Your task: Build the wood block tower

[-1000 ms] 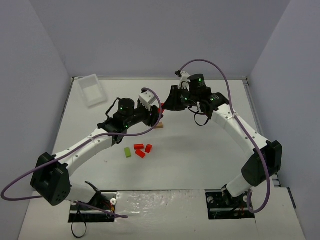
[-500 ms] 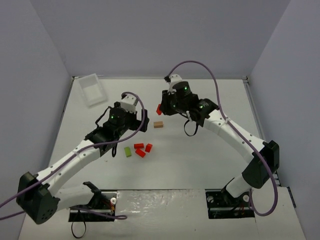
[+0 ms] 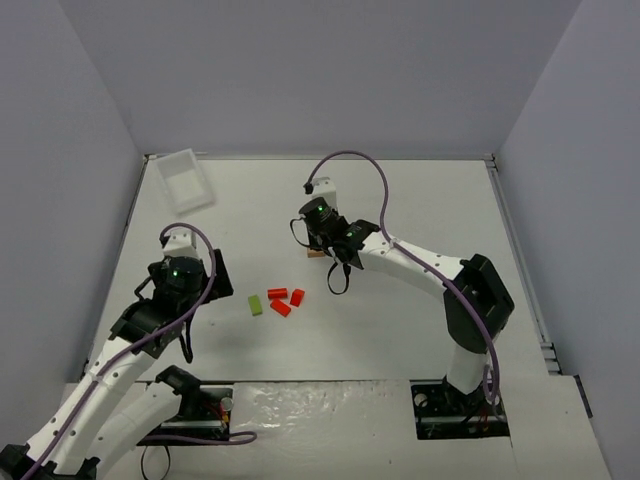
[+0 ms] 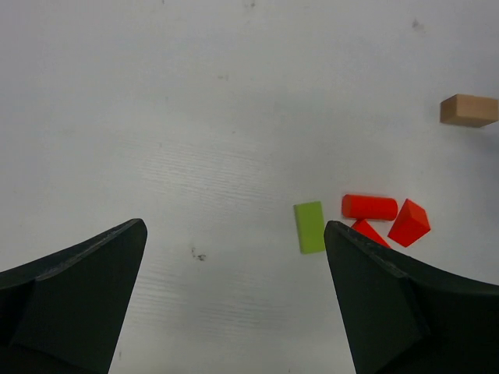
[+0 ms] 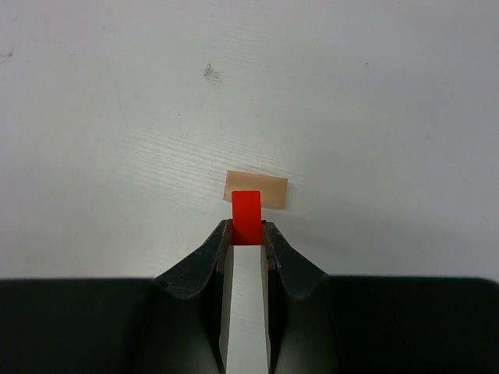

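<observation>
The wood block tower is so far only its tan base block (image 5: 256,188), lying flat near the middle of the table (image 3: 450,330) with nothing stacked on it; a red block (image 5: 246,216) hangs at the base's near edge, clamped between the fingers (image 5: 222,243) of the right gripper (image 5: 246,234); it does not touch the base. The likely trouble is placement; in the wrist view the red block looks narrower than the base and sits toward one edge, so an off-centre release could let it tip or slide off; too firm a descent could shove the light base across the smooth table; fingers parting unevenly might drag the block sideways. A lime-green block (image 4: 310,227) and three red pieces (image 4: 369,206) lie clustered well apart from the base; the left gripper (image 4: 234,230) hangs beside them, fingers spread wide and empty; reaching into so tight a cluster, it could scatter them.
</observation>
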